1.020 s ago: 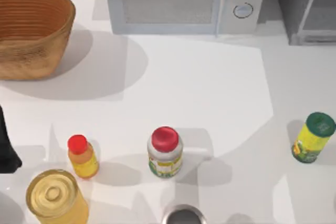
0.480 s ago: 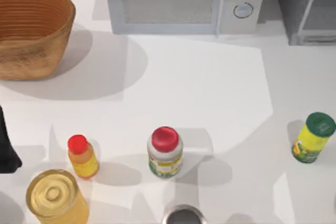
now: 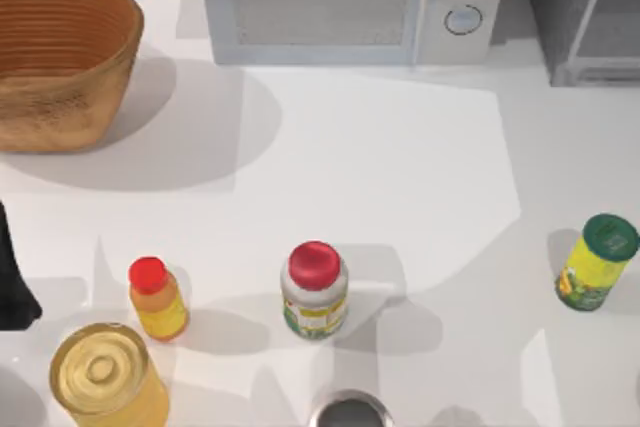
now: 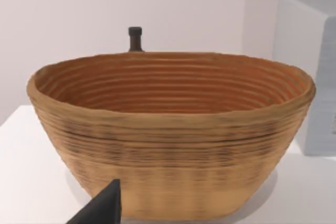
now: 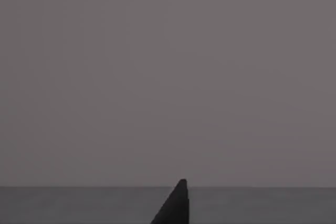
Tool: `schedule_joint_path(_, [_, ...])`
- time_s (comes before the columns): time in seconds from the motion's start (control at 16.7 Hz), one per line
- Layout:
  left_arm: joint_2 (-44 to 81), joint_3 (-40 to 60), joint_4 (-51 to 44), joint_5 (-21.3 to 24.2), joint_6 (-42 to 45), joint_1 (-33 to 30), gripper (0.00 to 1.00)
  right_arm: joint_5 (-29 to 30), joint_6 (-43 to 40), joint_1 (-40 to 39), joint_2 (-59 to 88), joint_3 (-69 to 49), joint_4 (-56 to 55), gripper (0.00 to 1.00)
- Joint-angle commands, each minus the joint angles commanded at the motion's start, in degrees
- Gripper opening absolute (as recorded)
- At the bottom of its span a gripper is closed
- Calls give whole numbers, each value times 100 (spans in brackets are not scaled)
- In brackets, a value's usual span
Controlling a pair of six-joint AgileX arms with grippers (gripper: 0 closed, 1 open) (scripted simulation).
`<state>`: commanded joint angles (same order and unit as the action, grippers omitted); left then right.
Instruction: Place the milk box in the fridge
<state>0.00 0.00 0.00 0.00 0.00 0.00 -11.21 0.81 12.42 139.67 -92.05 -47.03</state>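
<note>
The milk box is out of view. The fridge [image 3: 585, 12], a grey cabinet with a pale-framed see-through door panel, stands at the back right corner of the table, cut off by the edge of the top view. My left arm [image 3: 12, 282] is parked at the table's left edge; one dark fingertip [image 4: 102, 209] of its gripper points toward the wicker basket [image 4: 168, 140]. In the right wrist view, a single dark fingertip [image 5: 176, 205] stands before a flat grey surface.
A white microwave [image 3: 340, 2] sits at the back, left of the fridge. Along the front stand a red-capped white jar [image 3: 315, 292], a small yellow bottle [image 3: 157, 299], a large yellow jar [image 3: 105, 377], a metal can [image 3: 348, 410] and a green-lidded can [image 3: 597, 262].
</note>
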Motion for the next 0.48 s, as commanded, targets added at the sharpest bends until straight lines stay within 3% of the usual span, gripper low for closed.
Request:
schedule_joint_path(0.12, [0,0,0,0,0,0,100,0,0,0,0,0,0,98])
schedule_joint_path(0.48, [0,0,0,0,0,0,100,0,0,0,0,0,0,100])
